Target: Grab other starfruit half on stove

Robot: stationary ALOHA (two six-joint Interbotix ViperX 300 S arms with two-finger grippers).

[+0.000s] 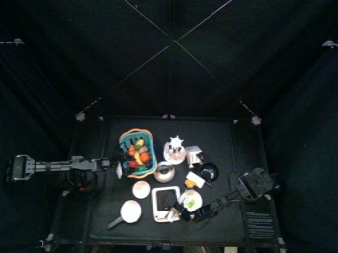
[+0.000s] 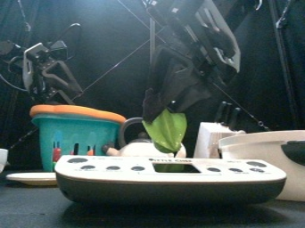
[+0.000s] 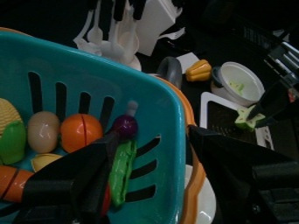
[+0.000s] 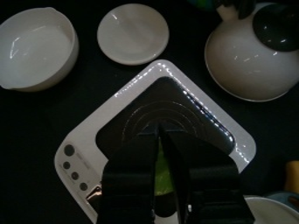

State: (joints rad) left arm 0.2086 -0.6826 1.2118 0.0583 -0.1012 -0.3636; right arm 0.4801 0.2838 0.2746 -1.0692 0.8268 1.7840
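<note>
The starfruit half (image 2: 167, 131) is a small yellow-green piece that stands on end just over the white stove (image 2: 167, 178). My right gripper (image 2: 168, 114) comes down on it from above. In the right wrist view the green starfruit half (image 4: 162, 175) sits between the two black jaws of the right gripper (image 4: 162, 150), pinched on both sides, with the stove's dark cooking plate (image 4: 163, 118) beneath. From above, the stove (image 1: 164, 204) lies near the table's front. My left gripper (image 3: 152, 156) rests open at the teal basket (image 3: 70, 79), at the table's left.
The teal basket (image 1: 136, 150) holds several toy vegetables. A round white plate (image 1: 129, 210) lies left of the stove. A white bowl (image 4: 35, 48), a small dish (image 4: 135, 31) and a white pot (image 4: 257, 52) stand close around the stove. A star-topped white object (image 1: 176, 150) stands behind.
</note>
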